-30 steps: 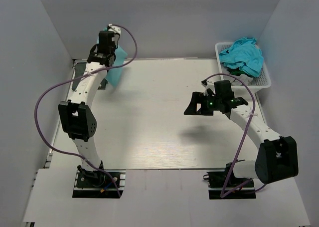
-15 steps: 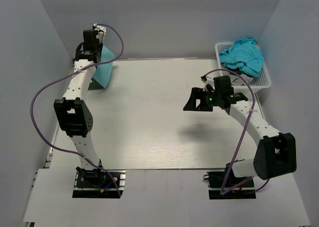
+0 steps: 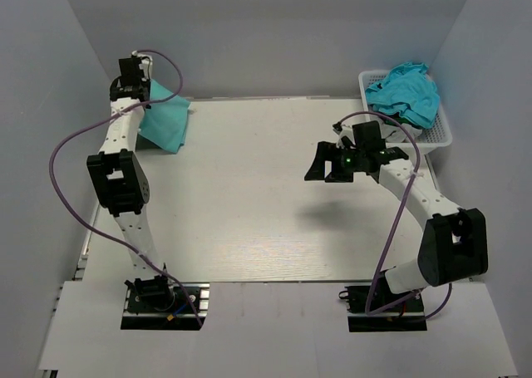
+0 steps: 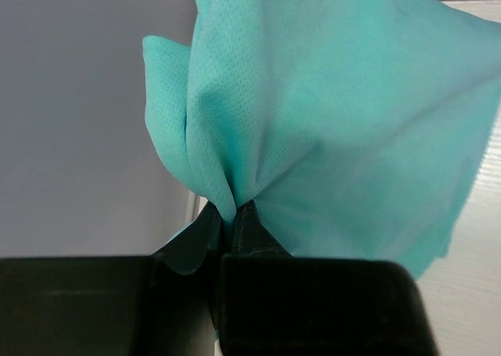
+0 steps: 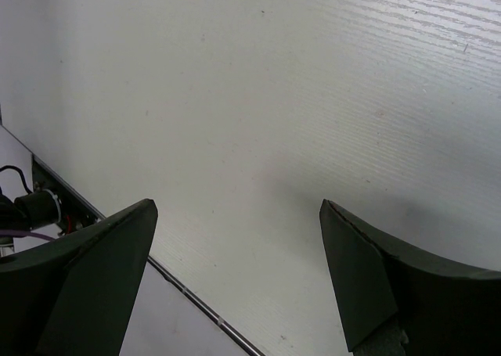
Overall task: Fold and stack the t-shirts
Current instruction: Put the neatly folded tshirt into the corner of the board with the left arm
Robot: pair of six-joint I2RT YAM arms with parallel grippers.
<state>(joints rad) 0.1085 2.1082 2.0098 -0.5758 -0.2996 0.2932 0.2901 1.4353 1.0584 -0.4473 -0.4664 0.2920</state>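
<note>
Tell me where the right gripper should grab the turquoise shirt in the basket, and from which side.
Pinch the raised crumpled fold on top of the turquoise shirt, coming down from above. It heaps over the rim of the white basket, whose walls would likely block a side approach. The right gripper is open and empty.

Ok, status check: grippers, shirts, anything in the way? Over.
Left gripper shut on teal t-shirt, far left. Right gripper open, empty, over the table. Other shirts heaped in white basket, far right. No obstruction seen.
</note>
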